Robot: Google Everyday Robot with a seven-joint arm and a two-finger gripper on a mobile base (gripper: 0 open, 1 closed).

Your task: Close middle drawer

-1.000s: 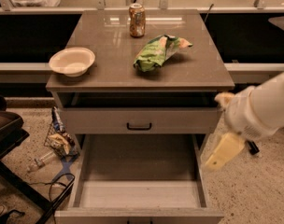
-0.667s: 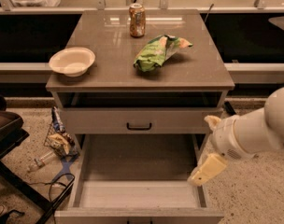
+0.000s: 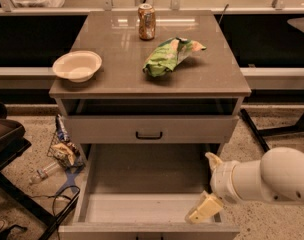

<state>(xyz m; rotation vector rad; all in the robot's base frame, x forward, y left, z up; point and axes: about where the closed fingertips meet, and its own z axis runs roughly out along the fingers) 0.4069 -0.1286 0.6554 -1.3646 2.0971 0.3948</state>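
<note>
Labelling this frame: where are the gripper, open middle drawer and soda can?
gripper (image 3: 204,209), camera view, pale tip over drawer's right side
middle drawer (image 3: 142,209), camera view, bare inside floor
soda can (image 3: 146,22), camera view, side

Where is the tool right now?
The cream two-finger tool hangs at the camera view's lower right, over the front right corner of the pulled-out grey-beige middle drawer.
</note>
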